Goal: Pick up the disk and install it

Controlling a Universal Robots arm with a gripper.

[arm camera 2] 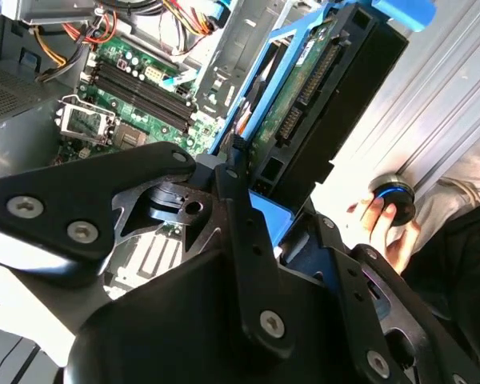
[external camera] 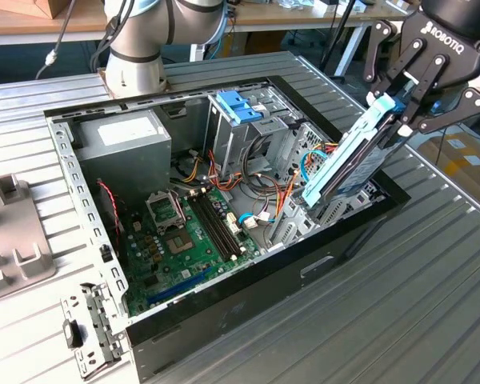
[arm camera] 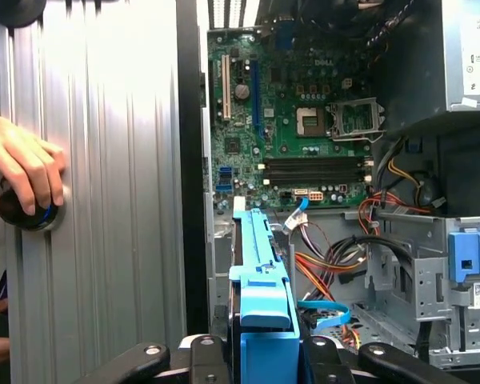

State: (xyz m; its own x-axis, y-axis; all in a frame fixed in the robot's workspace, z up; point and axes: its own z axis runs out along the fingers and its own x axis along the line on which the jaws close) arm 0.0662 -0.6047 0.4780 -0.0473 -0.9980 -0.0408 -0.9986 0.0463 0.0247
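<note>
Exterior view, upper part of the exterior view's right: the disk [external camera: 348, 160] hangs steeply tilted. Its blue tab end is clamped in the jaws of the gripper [external camera: 396, 108], and its lower end dips just inside the open computer case [external camera: 248, 276], close to the black side wall. Whether that lower edge touches the metal bay beneath it cannot be told. Orange and blue cables [external camera: 292, 180] crowd the space just beside the disk's lower end, and the light-blue latch block [external camera: 240, 104] sits on the drive cage farther back. Toward the exterior view's left the green motherboard [external camera: 184, 240] lies flat and unobstructed, with the grey power-supply box [external camera: 124, 144] behind it. The case rests on a ribbed metal table [external camera: 400, 320] with bare surface along its near wall. In the first wrist view the disk's blue carrier edge [arm camera: 264, 320] points into the case, and a person's hand [arm camera: 24, 168] rests on a dark round knob [arm camera: 28, 212] on the table.
</note>
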